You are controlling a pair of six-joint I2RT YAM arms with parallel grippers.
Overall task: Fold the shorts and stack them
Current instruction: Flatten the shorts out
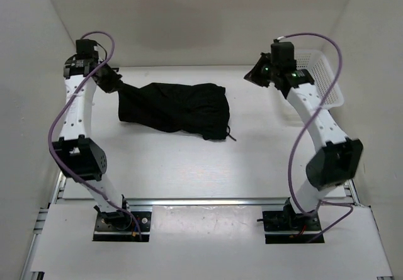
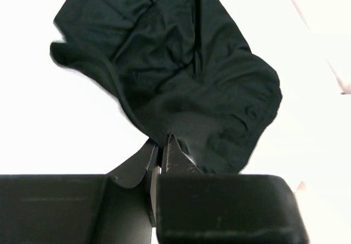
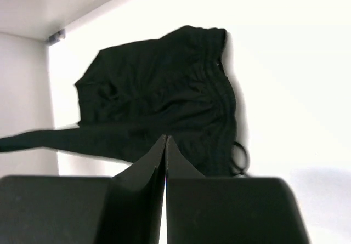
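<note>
**Left claw pinches black shorts**

The shorts lie rumpled on the white bench, their thin drawstring trailing at the near right. The left claw is clamped on their left corner, seemingly a hem. The right claw, pressed closed and empty, hangs well apart.

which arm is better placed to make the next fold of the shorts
Left. Its fingers pinch a corner of the shorts; the right fingers are shut on nothing, over by the basket.
</note>
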